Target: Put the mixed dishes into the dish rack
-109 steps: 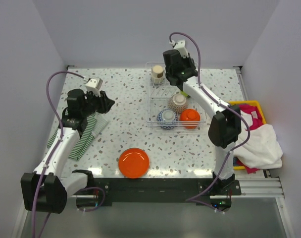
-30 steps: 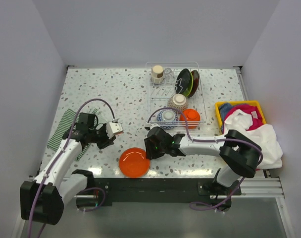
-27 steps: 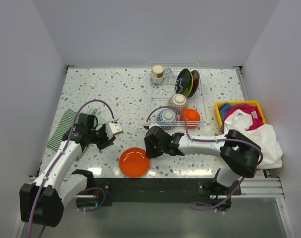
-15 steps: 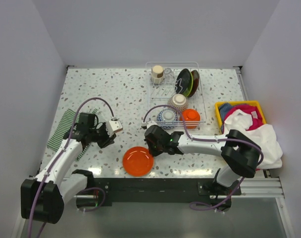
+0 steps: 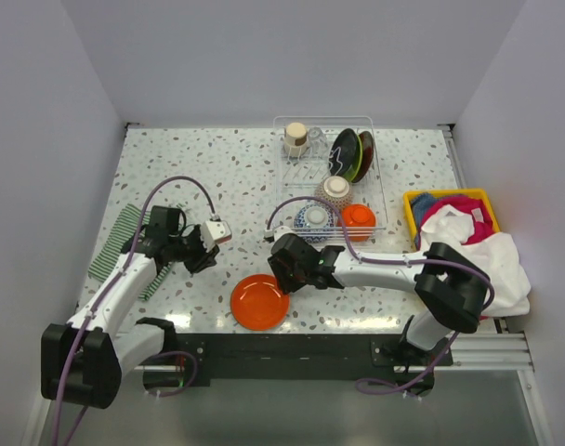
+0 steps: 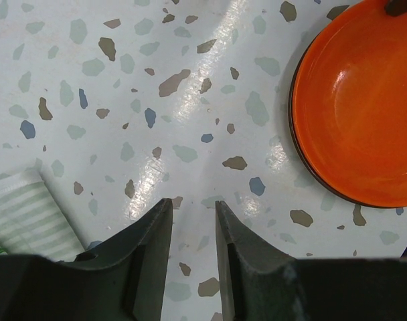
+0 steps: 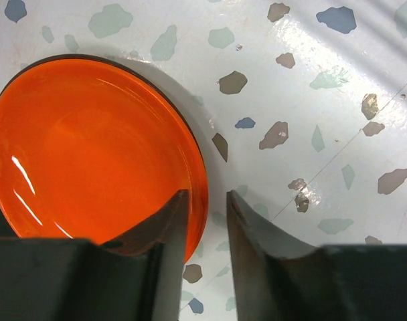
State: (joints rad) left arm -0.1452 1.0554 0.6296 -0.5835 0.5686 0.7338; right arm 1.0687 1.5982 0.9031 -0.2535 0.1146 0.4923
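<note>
Nothing readable was found here: no text, label, brand, number or sign could be made out on anything in the three views.
</note>
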